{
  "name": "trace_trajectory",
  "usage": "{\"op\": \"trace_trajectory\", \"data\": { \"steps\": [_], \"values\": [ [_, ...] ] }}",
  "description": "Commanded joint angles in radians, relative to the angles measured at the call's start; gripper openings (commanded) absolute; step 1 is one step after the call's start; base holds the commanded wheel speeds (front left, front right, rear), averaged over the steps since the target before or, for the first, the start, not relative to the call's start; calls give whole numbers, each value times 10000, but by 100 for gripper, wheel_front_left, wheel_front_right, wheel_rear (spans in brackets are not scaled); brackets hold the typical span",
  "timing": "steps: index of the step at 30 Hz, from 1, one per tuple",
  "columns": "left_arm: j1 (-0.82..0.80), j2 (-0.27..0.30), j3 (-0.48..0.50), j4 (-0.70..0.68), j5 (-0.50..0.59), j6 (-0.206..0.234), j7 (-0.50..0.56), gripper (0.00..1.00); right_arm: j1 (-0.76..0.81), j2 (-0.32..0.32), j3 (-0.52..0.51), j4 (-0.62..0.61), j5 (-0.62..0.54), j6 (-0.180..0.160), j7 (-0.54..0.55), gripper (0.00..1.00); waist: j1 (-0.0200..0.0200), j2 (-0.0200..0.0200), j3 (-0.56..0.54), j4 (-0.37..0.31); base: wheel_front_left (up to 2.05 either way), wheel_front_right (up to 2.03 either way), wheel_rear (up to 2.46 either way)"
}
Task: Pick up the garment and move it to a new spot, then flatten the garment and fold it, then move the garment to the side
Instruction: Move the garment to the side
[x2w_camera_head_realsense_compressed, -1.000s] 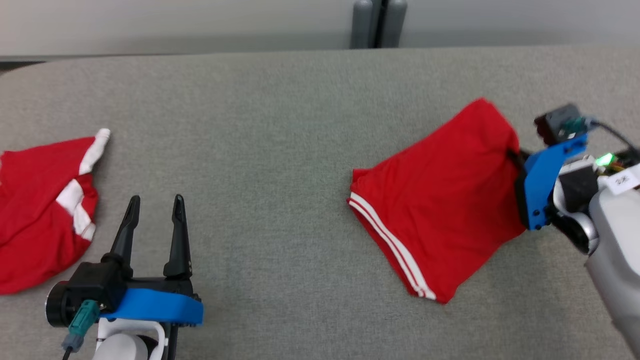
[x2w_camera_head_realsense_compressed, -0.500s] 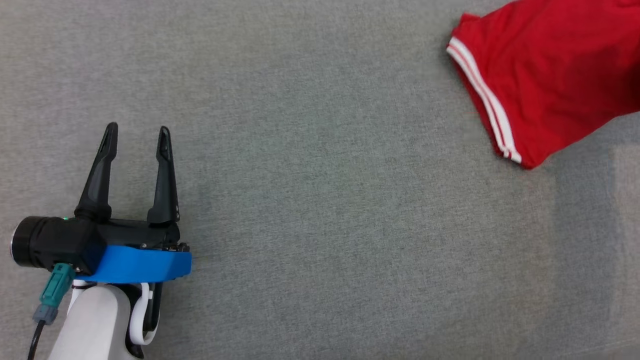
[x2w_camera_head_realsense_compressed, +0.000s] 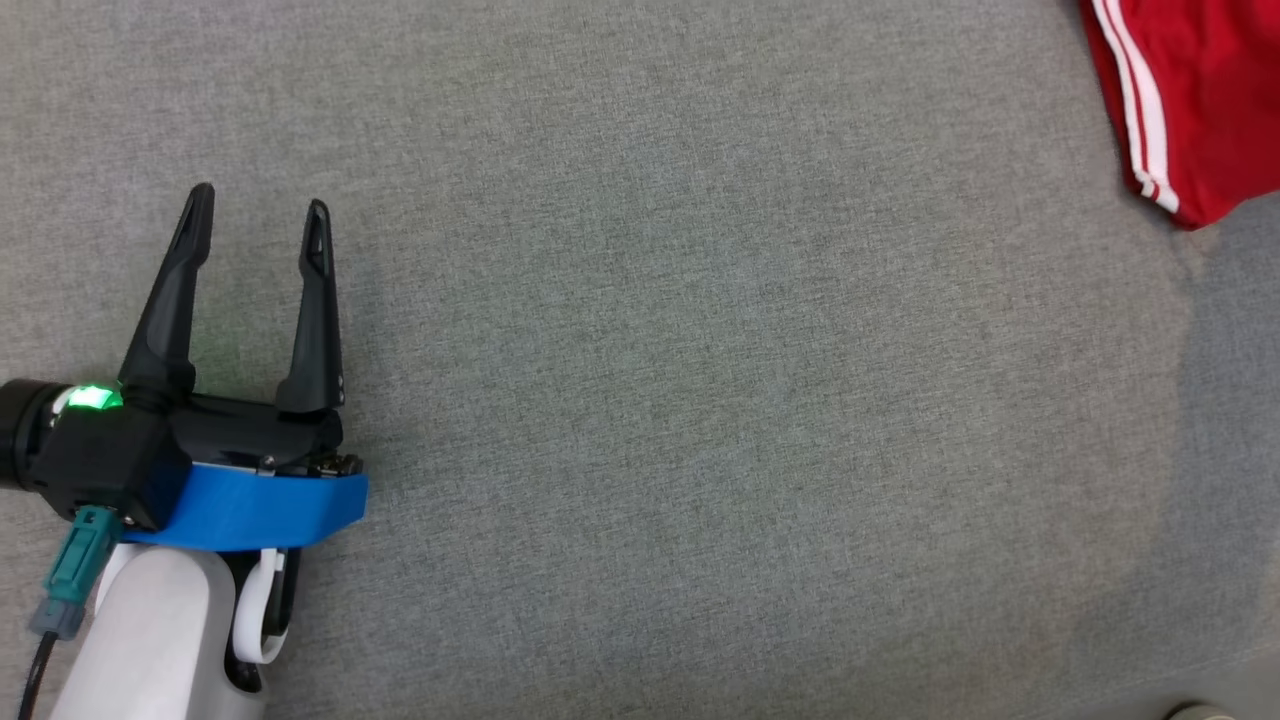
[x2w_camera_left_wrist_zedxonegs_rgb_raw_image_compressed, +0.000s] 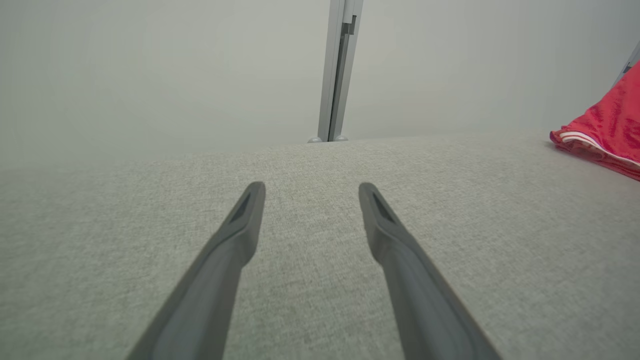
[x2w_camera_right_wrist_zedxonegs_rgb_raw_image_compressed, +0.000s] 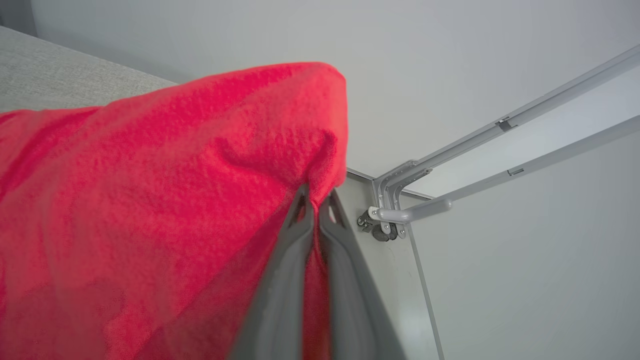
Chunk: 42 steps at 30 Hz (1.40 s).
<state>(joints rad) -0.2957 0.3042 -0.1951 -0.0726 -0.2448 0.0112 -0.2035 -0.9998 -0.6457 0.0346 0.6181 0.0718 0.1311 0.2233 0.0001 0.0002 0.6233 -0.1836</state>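
Note:
The red garment (x2w_camera_head_realsense_compressed: 1205, 95), trimmed with white stripes, lies partly in the top right corner of the head view, its lower tip on the grey table (x2w_camera_head_realsense_compressed: 700, 400). My right gripper (x2w_camera_right_wrist_zedxonegs_rgb_raw_image_compressed: 316, 200) is shut on a fold of the red garment (x2w_camera_right_wrist_zedxonegs_rgb_raw_image_compressed: 165, 190), which hangs lifted to the left of its fingers. My left gripper (x2w_camera_head_realsense_compressed: 255, 205) rests open at the lower left with nothing between its fingers. Low over the cloth-covered table, the left gripper (x2w_camera_left_wrist_zedxonegs_rgb_raw_image_compressed: 310, 189) also points toward the wall, with the garment (x2w_camera_left_wrist_zedxonegs_rgb_raw_image_compressed: 607, 132) far off to its right.
A grey metal post (x2w_camera_left_wrist_zedxonegs_rgb_raw_image_compressed: 339, 70) stands behind the table's far edge. Grey rails and a bracket (x2w_camera_right_wrist_zedxonegs_rgb_raw_image_compressed: 400, 200) run along the white wall beside the right gripper. The wide grey tabletop stretches between the two arms.
The head camera has swung down, so the garment slid to the top right corner and the second red garment at left left the picture. The left gripper stays open.

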Motion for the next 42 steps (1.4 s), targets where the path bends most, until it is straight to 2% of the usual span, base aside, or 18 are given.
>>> {"op": "trace_trajectory", "data": {
  "steps": [1, 10, 11, 13, 19, 27, 32, 38, 42],
  "values": [
    [-253, 73, 19, -72, 26, -1, 41, 100, -44, -102, -159, -93, -134, -6, -132, 0, -1, -2, 51, 2, 0, 0, 0],
    [-115, 179, -18, -325, -37, 59, 126, 100, 420, 275, -955, -607, -769, -7, -265, 0, -1, -2, 122, -16, 0, 0, 0],
    [-97, 177, -25, -337, -42, 68, 127, 100, 487, 357, -1034, -676, -801, -6, -251, 25, -1, -2, 85, -2, 0, 0, 0],
    [-71, 160, -54, -323, -68, 55, 107, 100, 630, 474, -1122, -794, -960, -6, -153, 100, -1, -2, -23, 45, 0, 0, 0],
    [158, -75, -153, 27, -246, 75, -109, 100, 1162, 753, -1153, -1161, -1138, -6, -223, 100, -1, -2, -684, 291, 0, 0, 0],
    [710, -451, -289, 865, -471, 127, -392, 100, 2333, 1328, -1074, -1358, -620, -6, -428, 100, -1, -2, -2204, 751, 0, 0, 0],
    [1191, -589, -271, 1449, -673, 137, -472, 100, 3564, 2058, -1010, -1920, 8, -4, -1110, 100, -1, -2, -3377, 1074, 0, 0, 0],
    [1868, -724, -192, 2125, -842, 279, -536, 100, 5542, 2916, -747, -3289, 955, -4, -2386, 100, -1, -2, -4433, 1272, 0, 0, 0],
    [2293, -843, -77, 2311, -967, 390, -572, 100, 6878, 3467, -611, -4124, 1458, -3, -2847, 100, -1, -2, -4943, 1324, 0, 0, 0]
  ]
}}
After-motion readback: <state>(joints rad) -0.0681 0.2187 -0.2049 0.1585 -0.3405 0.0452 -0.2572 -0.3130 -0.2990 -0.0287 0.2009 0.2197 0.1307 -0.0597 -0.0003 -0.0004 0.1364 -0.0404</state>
